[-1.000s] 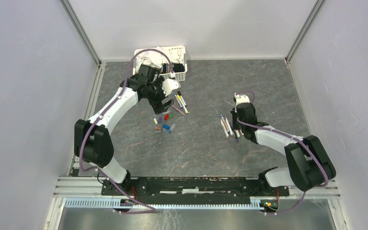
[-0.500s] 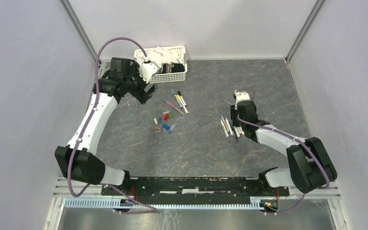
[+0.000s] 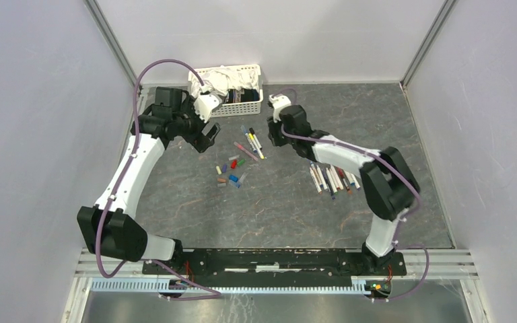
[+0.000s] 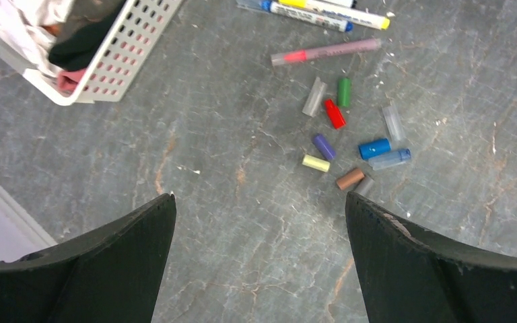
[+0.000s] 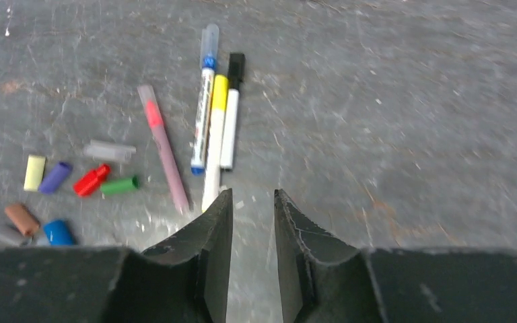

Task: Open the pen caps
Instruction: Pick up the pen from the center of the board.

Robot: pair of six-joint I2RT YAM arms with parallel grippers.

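I have the left gripper spread wide over bare table, holding nothing, with the white basket of cloths off to the upper left in its wrist view. The loose pen caps lie scattered on the table just ahead of it (red, green, blue, purple, yellow, brown and a few clear ones). The right gripper hovers just short of four pens lying side by side, caps on as far as I can tell. Its fingers stand a narrow gap apart with nothing between them. Overhead, a second bunch of pens lies beside the right arm, well apart from the caps.
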